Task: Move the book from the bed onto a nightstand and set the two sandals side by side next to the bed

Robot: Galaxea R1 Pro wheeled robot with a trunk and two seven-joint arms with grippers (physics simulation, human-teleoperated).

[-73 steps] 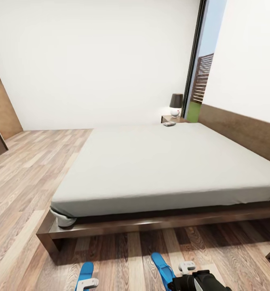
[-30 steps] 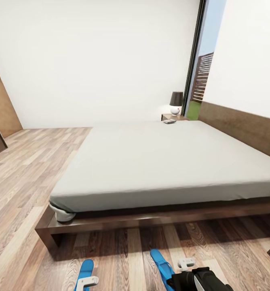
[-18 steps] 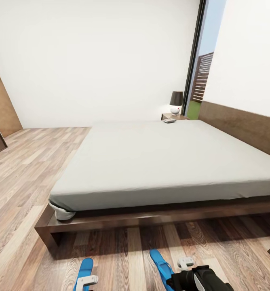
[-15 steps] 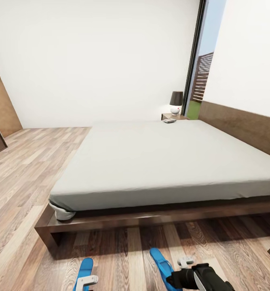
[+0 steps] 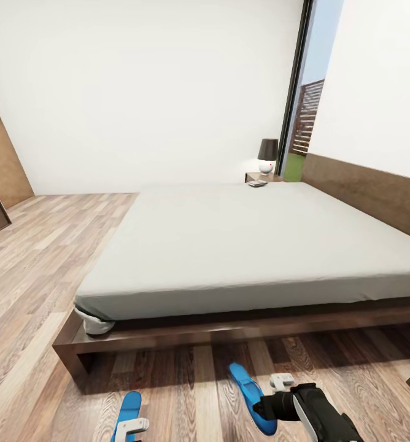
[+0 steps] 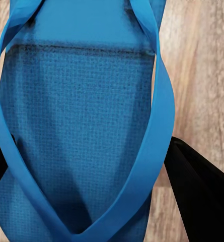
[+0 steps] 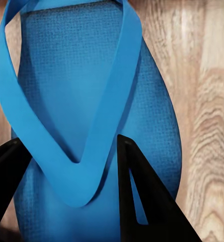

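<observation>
the right gripper [image 5: 272,396] has lifted and carried its blue sandal [image 5: 251,397] a little toward the bed [image 5: 248,245] since a moment ago; the sandal's heel now sits nearer the dark frame, while the bed and room hold steady, so the arm moved, not the camera. in the right wrist view the black fingers [image 7: 137,201] straddle the sandal's strap [image 7: 91,151], closed around it, so the hold looks firm. the left gripper [image 5: 130,426] hangs over the other blue sandal [image 5: 129,411], its fingers [image 6: 197,196] flanking the strap [image 6: 157,151] and looking closed on it. the two sandals are well apart, both held above the wood floor [image 5: 39,270] in the grippers. far beyond them, the book [image 5: 257,183] lies at the bed's far corner, just beside the nightstand [image 5: 261,178] with its lamp [image 5: 267,156]. pairing the sandals seems underway; the book is untouched.
</observation>
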